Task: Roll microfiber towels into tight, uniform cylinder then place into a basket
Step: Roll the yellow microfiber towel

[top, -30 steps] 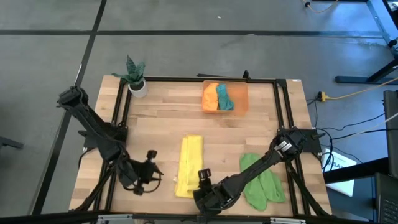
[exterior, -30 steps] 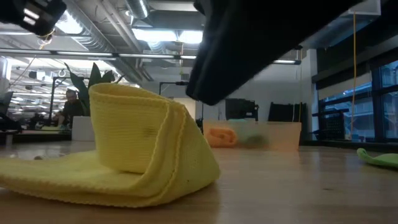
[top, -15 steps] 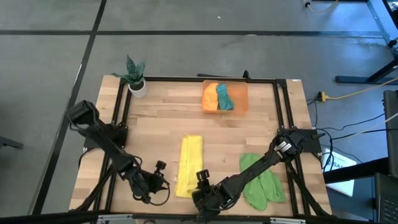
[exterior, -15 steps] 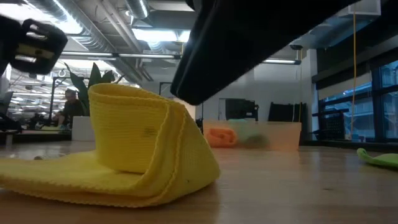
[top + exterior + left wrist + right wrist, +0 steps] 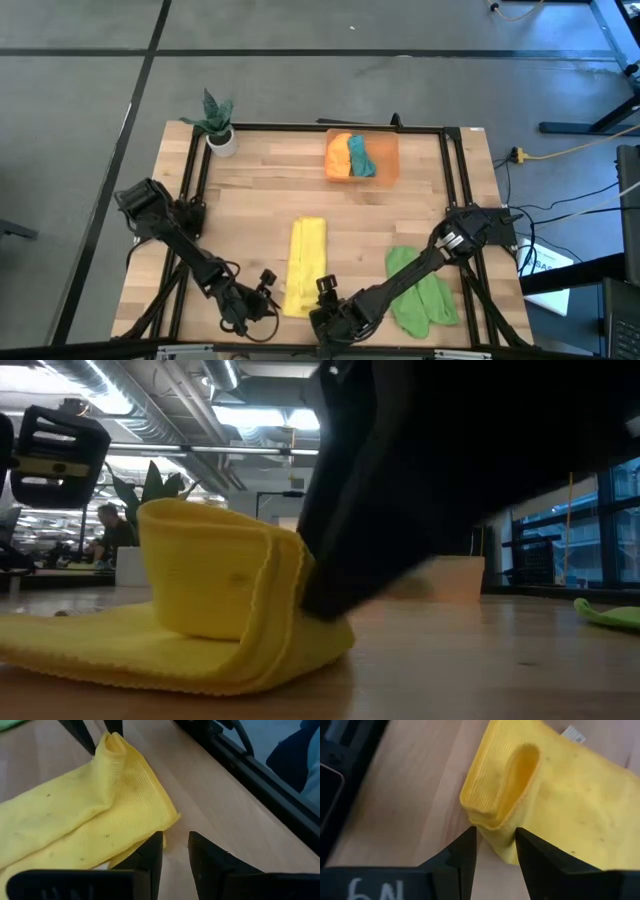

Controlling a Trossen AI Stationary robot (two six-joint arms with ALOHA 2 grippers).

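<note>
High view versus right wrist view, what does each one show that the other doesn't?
Only the high view shows the translucent orange plastic basket holding orange and teal rolls, the light green cloth, the potted plant and the left tool. Only the right wrist view shows the rolled end's hollow loop, with the open right tool at it. Both show the yellow microfiber towel on the wooden table.

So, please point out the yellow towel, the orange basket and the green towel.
yellow towel [image 5: 306, 248]: high view, on the flat folded strip, mid-length.
orange basket [image 5: 387, 149]: high view, on its right part, beside the rolled towels.
green towel [image 5: 428, 296]: high view, on the middle of the cloth.
</note>
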